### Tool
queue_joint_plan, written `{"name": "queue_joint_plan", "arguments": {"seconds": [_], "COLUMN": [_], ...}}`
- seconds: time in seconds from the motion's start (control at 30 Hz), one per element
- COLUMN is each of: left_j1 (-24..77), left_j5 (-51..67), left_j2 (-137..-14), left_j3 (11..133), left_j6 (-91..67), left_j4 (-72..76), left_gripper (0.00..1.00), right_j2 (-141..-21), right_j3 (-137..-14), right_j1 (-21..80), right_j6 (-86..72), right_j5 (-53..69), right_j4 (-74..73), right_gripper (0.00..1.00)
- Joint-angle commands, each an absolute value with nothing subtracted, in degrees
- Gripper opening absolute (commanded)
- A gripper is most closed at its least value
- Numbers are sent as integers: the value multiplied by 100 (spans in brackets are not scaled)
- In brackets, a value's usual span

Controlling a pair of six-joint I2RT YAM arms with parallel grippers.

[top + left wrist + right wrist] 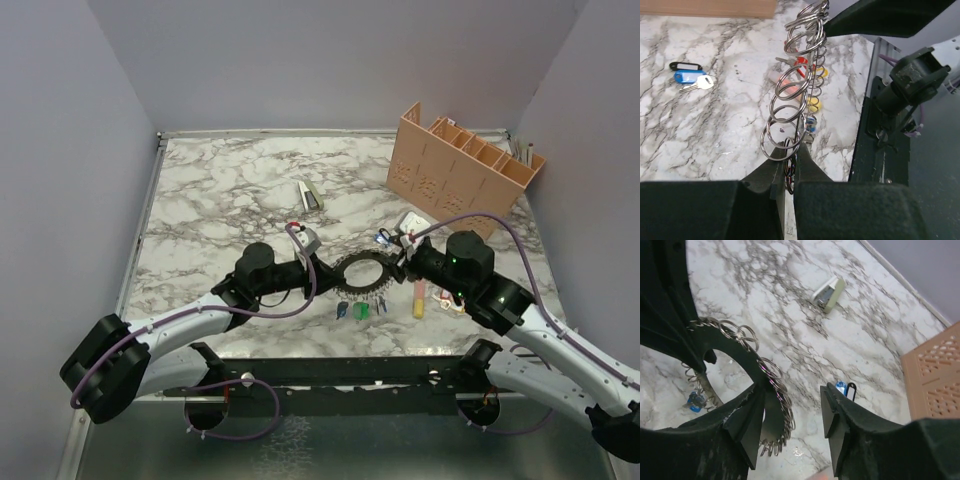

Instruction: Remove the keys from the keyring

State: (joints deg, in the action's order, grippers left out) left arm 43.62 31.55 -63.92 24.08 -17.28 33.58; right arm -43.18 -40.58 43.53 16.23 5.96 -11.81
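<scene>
The keyring is held up off the marble table, near the near edge and about midway between left and right, with one arm on each side of it. The left gripper is clenched on the ring's band: in its wrist view both fingers pinch the ring's lower edge, and the ring rises edge-on from them, lined with a row of small silver split rings.

The right gripper is released. Its fingers stand apart around the far right part of the band, which lies just beside its left finger and leaves a clear gap to the other.

Three keys, one with a green head, one with a blue head and one with a blue-grey head, hang from the ring just below its near edge. Something blue shows under the ring in the right wrist view, possibly one of these keys, though it is too small to tell.

A blue-tagged key bunch lies beyond the ring, and a tan slotted organiser stands at the far right.
</scene>
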Motion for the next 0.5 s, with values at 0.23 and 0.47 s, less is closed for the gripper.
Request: {"name": "queue_joint_plan", "arguments": {"seconds": [0.23, 0.47], "left_j1": [4359, 4360], "left_j5": [769, 219], "left_j2": [-5635, -5328], "left_j3": [2204, 2065], "left_j6": [-2369, -2758], "left_j4": [3384, 3377], "left_gripper": [0, 0], "right_j2": [-4417, -4379], "right_j3": [-3376, -2517], "right_j1": [4377, 4377], "right_j6": [-182, -578], "right_j5": [-988, 688], "right_j4": [-141, 1057], "right_gripper": [77, 100]}}
